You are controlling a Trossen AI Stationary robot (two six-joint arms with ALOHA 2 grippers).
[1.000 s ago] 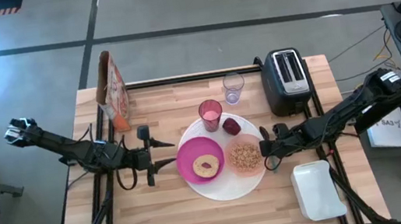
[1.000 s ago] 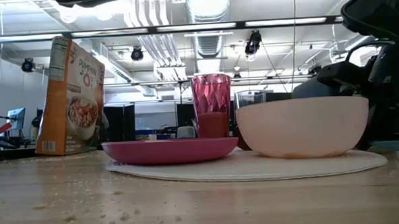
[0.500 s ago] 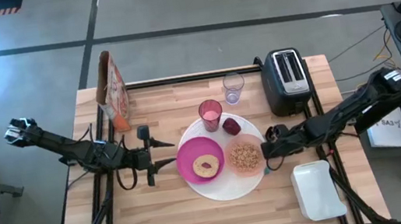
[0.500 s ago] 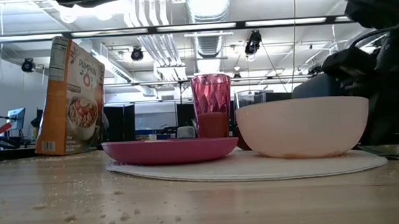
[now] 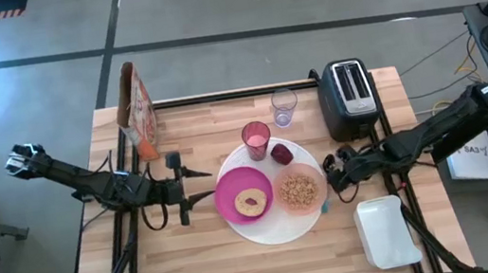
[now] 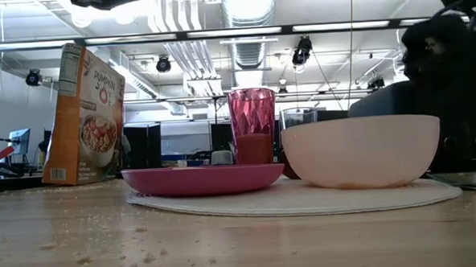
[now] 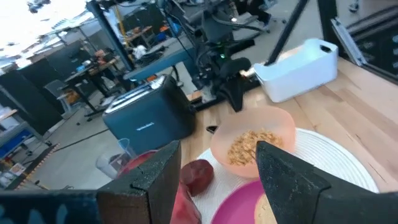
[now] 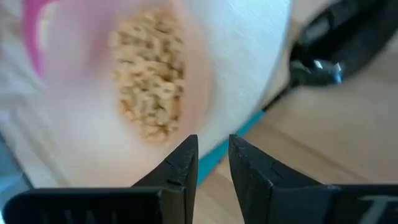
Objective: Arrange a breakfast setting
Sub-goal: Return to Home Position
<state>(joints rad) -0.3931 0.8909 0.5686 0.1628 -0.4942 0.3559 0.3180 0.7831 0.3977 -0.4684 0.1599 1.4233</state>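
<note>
The cereal box [image 5: 135, 109] stands at the table's far left edge, out beyond the left claw [image 5: 209, 185] and off to its outer side. The left claw sits over bare wood with its fingers [image 7: 155, 174] spread wide and nothing between them.

Straight ahead of its tips, and very near, is the rim of the magenta plate [image 5: 228, 188]. This plate lies on the left half of the large white plate [image 5: 272, 233] and carries the bagel [image 5: 252, 201] in its middle. Ahead of the left claw and toward the far side stands the pink cup [image 5: 256, 139], near the white plate's far rim. The dark red fruit [image 5: 281, 154] sits just beside the cup, and a clear glass [image 5: 284, 107] stands farther back.

The peach-orange bowl [image 5: 281, 200], filled with cereal, rests on the white plate's right half beside the magenta plate, directly in front of the right claw [image 5: 332, 177]. A blue spoon [image 5: 324, 205] lies on the wood just beside the white plate's right rim, close under that claw's tips.

The right claw points at the bowl from just off the rim. Its fingers [image 8: 180, 165] stand a narrow gap apart and hold nothing. A black toaster [image 5: 349, 98] stands on this claw's far side, and a white tub [image 5: 387, 231] on its near side.
</note>
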